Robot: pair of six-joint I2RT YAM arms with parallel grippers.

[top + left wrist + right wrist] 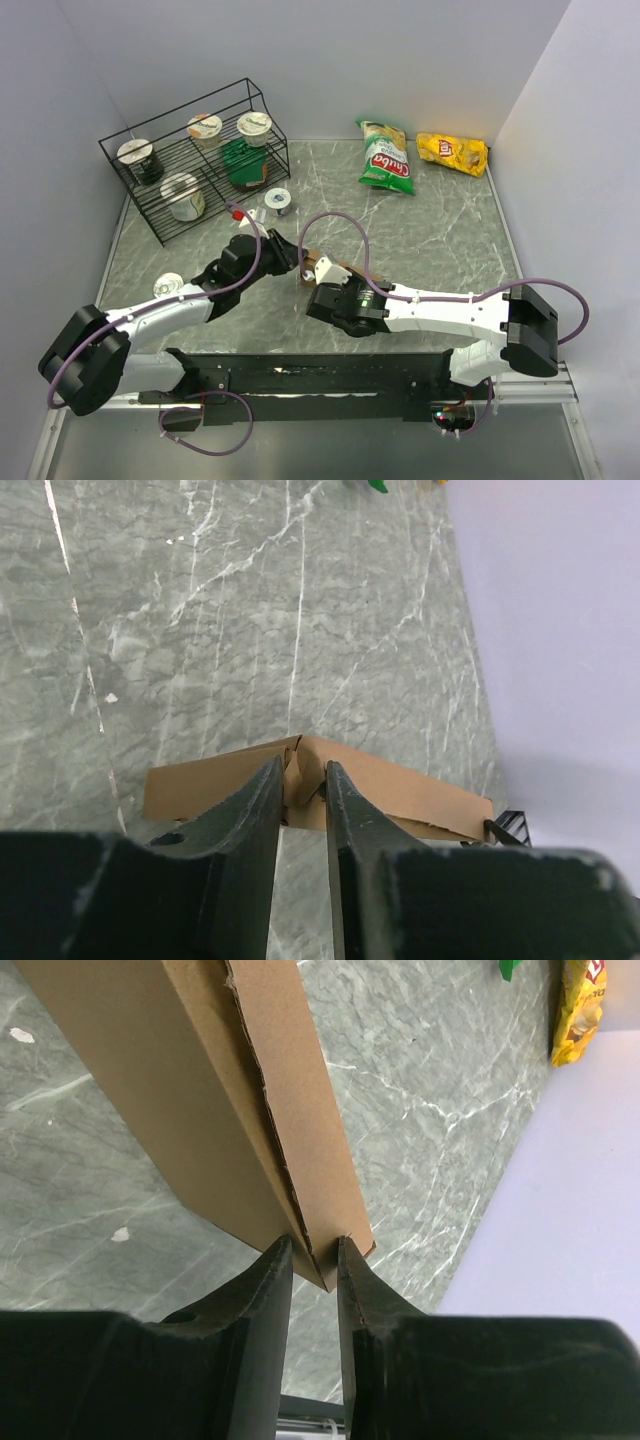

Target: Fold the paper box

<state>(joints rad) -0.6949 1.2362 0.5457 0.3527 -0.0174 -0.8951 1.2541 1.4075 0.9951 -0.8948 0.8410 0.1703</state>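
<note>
Though only partly folded, the paper box (pixel 322 267) is near the middle of the counter (pixel 440 230), toward its near edge. The left pincer (pixel 303 770) clamps narrowly on a raised flap, and the right pincer (pixel 314 1247) clamps narrowly on a corner.

Wire rack (pixel 150 205) blocks far-L; paper box (pixel 323 267) mid; green bag (pixel 386 160), yellow bag (pixel 452 153) far-R; table (pixel 440 240) btwn free

- Cardboard box (pixel 200 1080): one.
- Chip bags (pixel 386 160): two, one green, one yellow.
- Wire rack (pixel 172 112): one.
- Lidded cups (pixel 182 195): six, four in rack, two on table (pixel 440 240).
- Green packet (pixel 245 165) in rack: one.
</note>
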